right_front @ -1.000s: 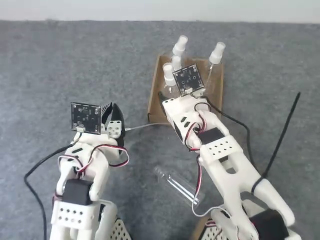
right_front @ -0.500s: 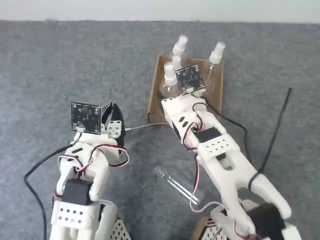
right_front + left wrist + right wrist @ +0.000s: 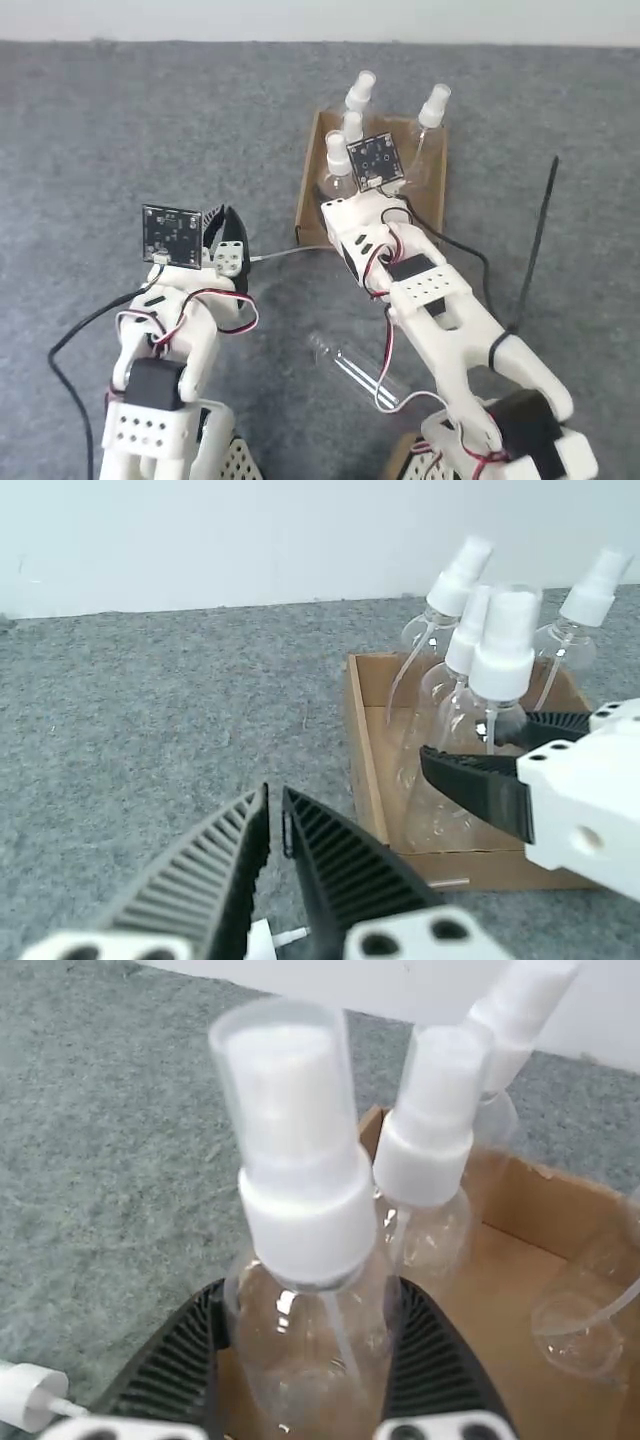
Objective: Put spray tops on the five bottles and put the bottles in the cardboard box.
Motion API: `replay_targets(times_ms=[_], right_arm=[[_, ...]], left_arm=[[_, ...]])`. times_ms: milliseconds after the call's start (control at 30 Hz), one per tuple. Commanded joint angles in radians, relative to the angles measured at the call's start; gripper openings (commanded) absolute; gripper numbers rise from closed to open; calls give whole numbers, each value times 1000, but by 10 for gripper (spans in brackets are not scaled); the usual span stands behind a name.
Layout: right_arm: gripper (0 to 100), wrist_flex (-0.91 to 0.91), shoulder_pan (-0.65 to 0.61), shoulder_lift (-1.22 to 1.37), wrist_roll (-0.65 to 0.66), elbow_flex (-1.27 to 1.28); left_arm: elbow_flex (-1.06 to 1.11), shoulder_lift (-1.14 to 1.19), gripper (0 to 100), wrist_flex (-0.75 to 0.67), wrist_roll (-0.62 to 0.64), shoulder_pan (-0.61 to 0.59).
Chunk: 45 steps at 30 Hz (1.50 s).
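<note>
My right gripper is shut on a clear bottle that carries a white spray top. It holds the bottle upright at the near left corner of the cardboard box. Three more topped bottles stand in the box behind it. Another clear bottle, with no top, lies on the carpet beside the right arm. My left gripper hangs left of the box, jaws together with nothing between them. A loose spray top lies under it, its thin tube pointing at the box.
Grey carpet covers the table, with free room to the left of the box and beyond it. A black cable runs up on the right of the right arm. A white wall edges the far side.
My right arm has shifted a little to the left and slightly down with the bottle in it. The black cable swung left. The left arm has kept still.
</note>
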Motion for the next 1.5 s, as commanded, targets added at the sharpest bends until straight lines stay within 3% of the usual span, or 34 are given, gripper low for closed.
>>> replay_targets(times_ms=[0,867,1233,1467], right_arm=[[6,-21,-4,-7,-14,-11],[7,-64,-2,64,-8,-9],[6,211,70,-182,-6,-11],[6,254,157,-318,-6,-17]], left_arm=[[-5,3,13,-31,9,-6],[-4,3,13,-31,9,-6],[-4,3,13,-32,9,-6],[-4,3,13,-32,9,-6]])
